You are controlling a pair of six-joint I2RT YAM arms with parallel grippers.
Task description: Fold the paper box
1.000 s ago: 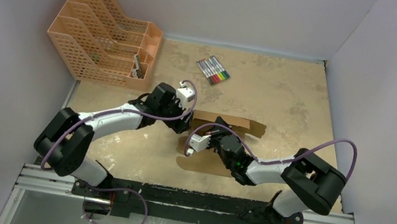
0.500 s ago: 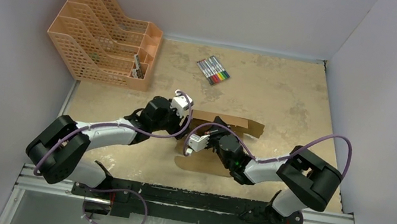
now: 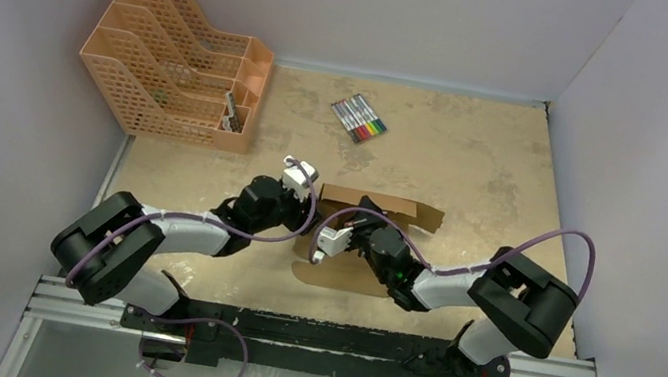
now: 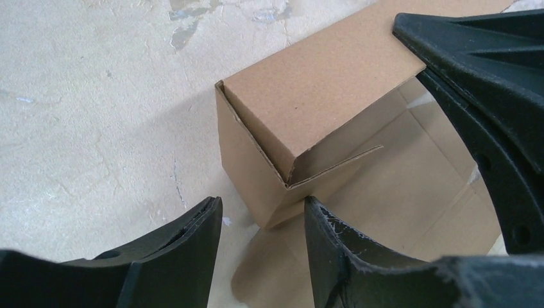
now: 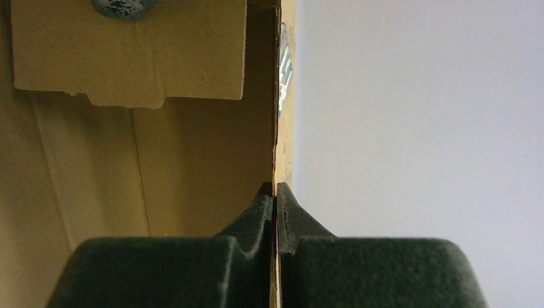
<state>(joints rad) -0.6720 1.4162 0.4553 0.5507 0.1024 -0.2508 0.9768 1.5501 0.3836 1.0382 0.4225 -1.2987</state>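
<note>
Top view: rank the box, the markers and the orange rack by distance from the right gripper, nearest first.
1. Box: centre of the table, its wall pinched in the right gripper.
2. Markers: beyond the box, toward the far side.
3. Orange rack: far left corner.

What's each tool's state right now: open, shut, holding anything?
Left tool: open, empty, by a corner of the plain brown cardboard box.
Right tool: shut on a wall edge of that box.
</note>
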